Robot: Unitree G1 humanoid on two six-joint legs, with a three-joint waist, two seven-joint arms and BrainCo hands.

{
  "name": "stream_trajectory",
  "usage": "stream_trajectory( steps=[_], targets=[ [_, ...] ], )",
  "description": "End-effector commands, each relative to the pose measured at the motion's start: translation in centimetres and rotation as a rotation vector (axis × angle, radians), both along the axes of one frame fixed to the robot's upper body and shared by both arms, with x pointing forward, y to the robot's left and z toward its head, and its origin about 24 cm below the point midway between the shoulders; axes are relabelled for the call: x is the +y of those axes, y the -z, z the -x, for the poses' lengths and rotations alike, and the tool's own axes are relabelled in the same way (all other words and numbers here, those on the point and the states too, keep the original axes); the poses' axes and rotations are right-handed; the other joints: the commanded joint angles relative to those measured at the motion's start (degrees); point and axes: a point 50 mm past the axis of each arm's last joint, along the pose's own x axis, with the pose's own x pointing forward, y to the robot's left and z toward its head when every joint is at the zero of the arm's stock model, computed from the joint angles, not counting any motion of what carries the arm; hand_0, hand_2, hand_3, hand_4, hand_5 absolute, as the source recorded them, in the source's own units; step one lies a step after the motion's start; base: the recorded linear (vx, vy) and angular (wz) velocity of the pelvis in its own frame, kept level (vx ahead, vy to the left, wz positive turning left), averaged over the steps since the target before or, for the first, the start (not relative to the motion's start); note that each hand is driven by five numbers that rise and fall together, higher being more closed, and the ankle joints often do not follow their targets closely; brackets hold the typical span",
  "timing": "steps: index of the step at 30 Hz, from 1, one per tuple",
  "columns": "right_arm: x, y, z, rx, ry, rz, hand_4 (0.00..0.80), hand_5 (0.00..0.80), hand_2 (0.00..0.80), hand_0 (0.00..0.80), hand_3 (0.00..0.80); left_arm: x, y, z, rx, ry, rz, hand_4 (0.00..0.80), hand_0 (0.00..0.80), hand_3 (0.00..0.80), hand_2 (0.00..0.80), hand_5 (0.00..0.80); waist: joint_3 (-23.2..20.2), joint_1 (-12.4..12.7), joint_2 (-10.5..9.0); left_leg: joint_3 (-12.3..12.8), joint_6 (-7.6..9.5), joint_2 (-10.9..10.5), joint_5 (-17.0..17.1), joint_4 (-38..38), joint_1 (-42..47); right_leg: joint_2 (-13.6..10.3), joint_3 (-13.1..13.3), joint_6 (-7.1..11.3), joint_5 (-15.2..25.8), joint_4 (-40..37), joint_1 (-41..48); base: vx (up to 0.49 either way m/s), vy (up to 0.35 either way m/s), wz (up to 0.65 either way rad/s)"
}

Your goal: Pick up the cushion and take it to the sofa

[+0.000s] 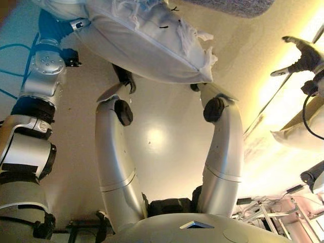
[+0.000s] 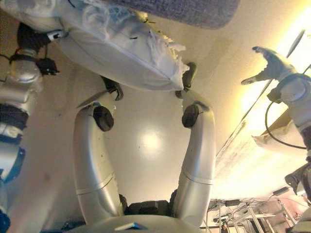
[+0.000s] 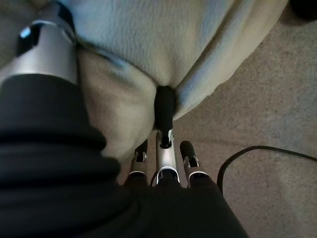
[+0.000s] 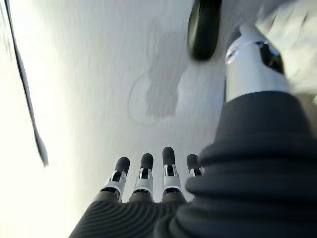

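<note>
- Cushion (image 1: 147,43): white, held above the pale floor (image 1: 162,136); its long axis slants from the robot's left side down toward the right, ending in a frayed corner.
- Sofa (image 2: 194,10): grey edge at the far side, just past the cushion.
- Left hand (image 3: 166,148): one finger and the thumb pinch a fold of the cushion's fabric, the other visible fingers are clear of it.
- Right hand (image 4: 153,173): empty over the floor, well apart from the cushion, fingers straight and side by side.
</note>
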Motion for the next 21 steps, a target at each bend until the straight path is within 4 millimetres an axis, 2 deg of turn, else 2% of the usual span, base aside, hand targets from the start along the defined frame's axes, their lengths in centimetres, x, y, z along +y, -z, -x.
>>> stream_trajectory(
  steps=[1,3,5,10,15,21],
  targets=[
    [1.6,1.6,0.4,0.233,-0.123,-0.194,0.0,0.0,0.0,0.0,0.0,1.6,1.0,0.5,0.019,-0.07,0.042,0.0,0.0,0.0,0.0,0.0,-0.2,0.5,0.77,-4.7,-5.85,2.5,-0.5,-4.1,0.9,-3.6,4.2,5.71,3.3,-3.5,1.0,0.007,0.006,-0.05],
    [2.6,2.6,0.4,0.291,-0.164,-0.389,0.0,0.0,0.0,0.0,0.0,1.4,1.4,0.5,0.028,-0.067,0.056,0.0,0.0,0.0,0.0,0.0,-0.2,0.4,1.22,-4.7,-6.26,2.5,-0.5,-3.8,0.9,-3.6,4.3,5.67,3.3,-3.4,1.0,0.003,0.009,-0.02],
    [3.4,3.4,0.3,0.325,-0.227,-0.489,0.0,0.0,0.0,0.0,0.0,1.1,2.0,0.4,0.031,-0.06,0.059,0.0,0.0,0.0,0.0,0.0,-0.2,0.5,1.58,-4.7,-6.63,2.3,-0.6,-3.7,0.9,-3.6,4.5,5.72,3.2,-3.5,1.0,0.0,0.0,0.0],
    [4.9,3.6,-0.5,0.238,-0.31,-0.446,0.0,0.0,0.0,0.0,0.0,-0.4,3.5,0.1,0.043,-0.039,0.075,0.0,0.0,0.0,0.0,0.0,-0.2,1.0,2.6,-4.7,-7.13,2.4,0.0,-3.5,0.9,-4.0,5.1,5.99,3.3,-2.9,0.9,0.006,0.031,0.03],
    [7.5,2.5,-1.3,0.233,-0.406,-0.463,0.0,0.0,0.0,0.0,0.0,-1.8,3.7,-0.3,0.045,-0.018,0.09,0.0,0.0,0.0,0.0,0.0,-0.2,1.0,3.67,-4.5,-7.63,2.5,0.0,-3.3,0.8,-4.3,5.5,6.33,3.1,-2.4,0.9,0.007,0.058,0.04],
    [9.3,1.7,-1.9,0.167,-0.449,-0.554,0.0,0.0,0.0,0.0,0.0,-2.7,5.0,-0.2,0.057,-0.004,0.139,0.0,0.0,0.0,0.0,0.0,-0.2,1.3,5.85,-3.9,-7.98,2.6,0.0,-3.5,0.8,-4.9,5.8,6.7,3.1,-2.4,0.9,0.009,0.073,0.05]
  ],
)
